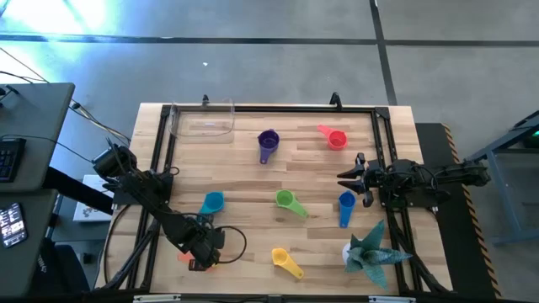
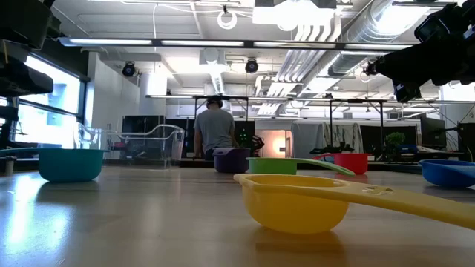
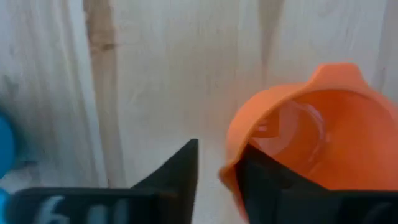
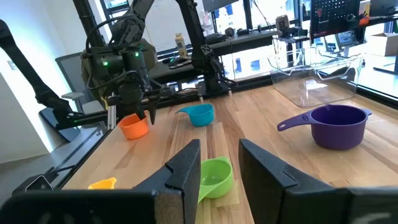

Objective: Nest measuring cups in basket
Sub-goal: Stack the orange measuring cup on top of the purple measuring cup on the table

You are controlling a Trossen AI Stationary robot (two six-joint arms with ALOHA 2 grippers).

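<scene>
My left gripper (image 3: 217, 168) is open at the table's near left, low over the orange cup (image 3: 311, 130), which stands on the table (image 4: 134, 127). One finger is inside the cup and one outside. My right gripper (image 4: 219, 162) is open and empty at the right side (image 1: 347, 178), above the table. The other cups rest on the wood: purple (image 1: 268, 141), red (image 1: 335, 137), light blue (image 1: 212, 202), green (image 1: 288, 200), dark blue (image 1: 346, 204) and yellow (image 1: 285, 259). The clear basket (image 1: 202, 122) stands at the far left. My left gripper comes from above, its fingers astride the orange cup's wall (image 3: 227, 174). One finger (image 3: 267, 180) is inside the bowl at the wall. The other (image 3: 183, 171) stands outside with a gap to the wall. I cannot tell whether either finger touches the cup.
A teal spiky plant figure (image 1: 370, 248) stands at the near right, close to the dark blue cup. A black frame (image 1: 383, 126) runs along the table's edges. A person stands in the room beyond the table (image 2: 215, 126).
</scene>
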